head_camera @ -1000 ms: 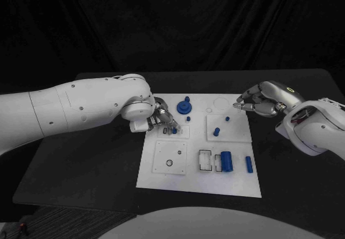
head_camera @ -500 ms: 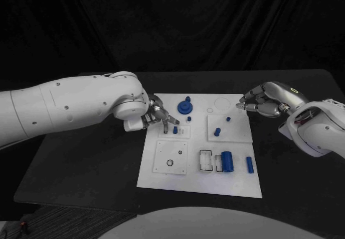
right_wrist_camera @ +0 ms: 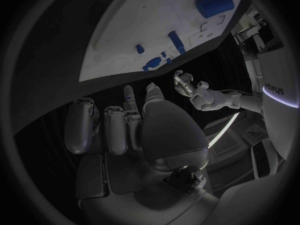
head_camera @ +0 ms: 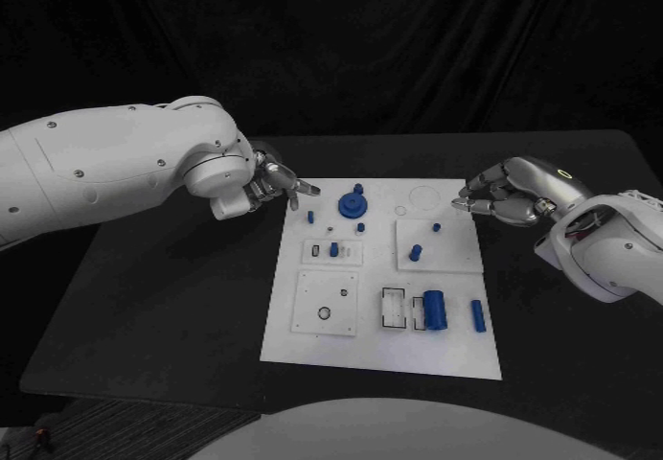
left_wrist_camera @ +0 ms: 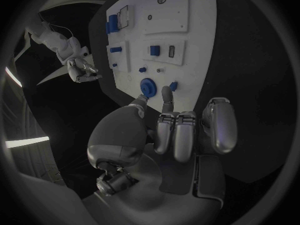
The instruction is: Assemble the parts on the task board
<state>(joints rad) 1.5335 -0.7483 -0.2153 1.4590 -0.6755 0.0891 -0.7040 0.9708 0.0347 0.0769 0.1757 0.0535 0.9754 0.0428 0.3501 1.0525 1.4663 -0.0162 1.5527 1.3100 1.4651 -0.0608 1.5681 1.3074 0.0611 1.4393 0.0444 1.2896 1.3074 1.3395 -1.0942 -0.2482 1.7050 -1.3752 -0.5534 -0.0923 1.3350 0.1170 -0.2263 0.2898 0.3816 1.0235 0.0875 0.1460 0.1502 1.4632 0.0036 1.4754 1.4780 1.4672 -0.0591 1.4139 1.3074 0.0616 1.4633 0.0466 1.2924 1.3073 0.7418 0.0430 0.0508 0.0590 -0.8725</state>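
board: your white rectangular task board (head_camera: 380, 359) lies flat in the middle of the black table (head_camera: 166, 316), long side running away from the robot.
parts: small blue plastic pieces are scattered over it. There's a round blue gear-like disc (head_camera: 355, 204) near the far edge, a short blue peg (head_camera: 416, 253) standing in a square panel, a fat blue cylinder (head_camera: 435, 310) and a thin blue bar (head_camera: 478, 316) lying on the near right part.
left hand: the silver left hand (head_camera: 269, 187) hovers just off the board's far left corner. Fingers loosely spread, nothing in them as far as you can see.
right hand: the silver right hand (head_camera: 500, 199) sits at the far right corner, fingers curled in toward the thumb. Can't tell if it's pinching something tiny or nothing at all.
risk: my guess is the trouble is that right-hand pinch. If there's a small part in there, a loose hold could drop it off the board edge right beneath. Also the left hand coming back in low could clip the standing pegs near the disc.
views: the left wrist view puts the disc (left_wrist_camera: 147, 86) right past the fingertips (left_wrist_camera: 166, 92), closer than the head view suggests. The right wrist view shows the right hand's (right_wrist_camera: 134, 122) curled fingers from behind, the board (right_wrist_camera: 125, 40) beyond them, but the fingertips hide any gap.
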